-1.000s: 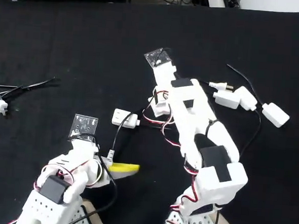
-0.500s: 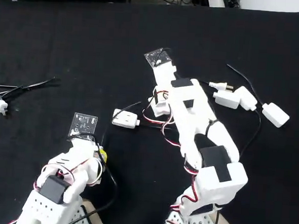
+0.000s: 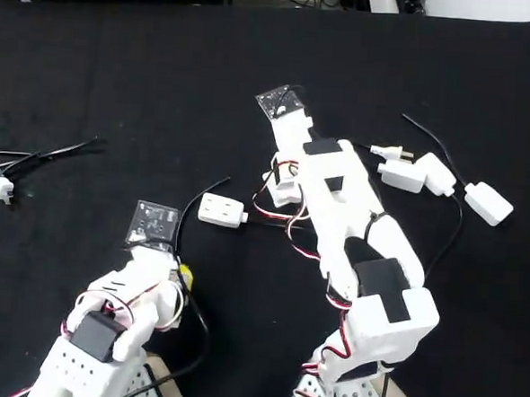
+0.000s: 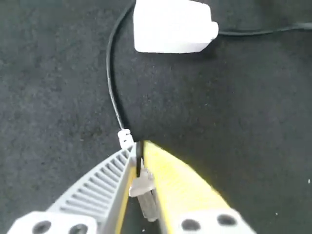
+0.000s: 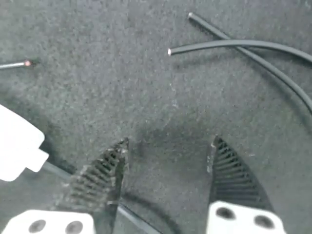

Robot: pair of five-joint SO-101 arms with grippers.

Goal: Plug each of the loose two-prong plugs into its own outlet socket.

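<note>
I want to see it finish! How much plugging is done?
Done: no plug looks pushed in yet. In hand: the left tool is shut on the small whitish plug of a thin black cable, short of the white plastic outlet socket. Left: seating that plug, then others such as the white two-prong plug; the right tool is open.

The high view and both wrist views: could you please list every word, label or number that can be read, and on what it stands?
None: no readable text in any view.
The outlet socket: plain white, no print shows.
The square board on one wrist and its twin on the other: glinting specks, too small to read.
The white blocks at the table's far side: no legible marking.
</note>
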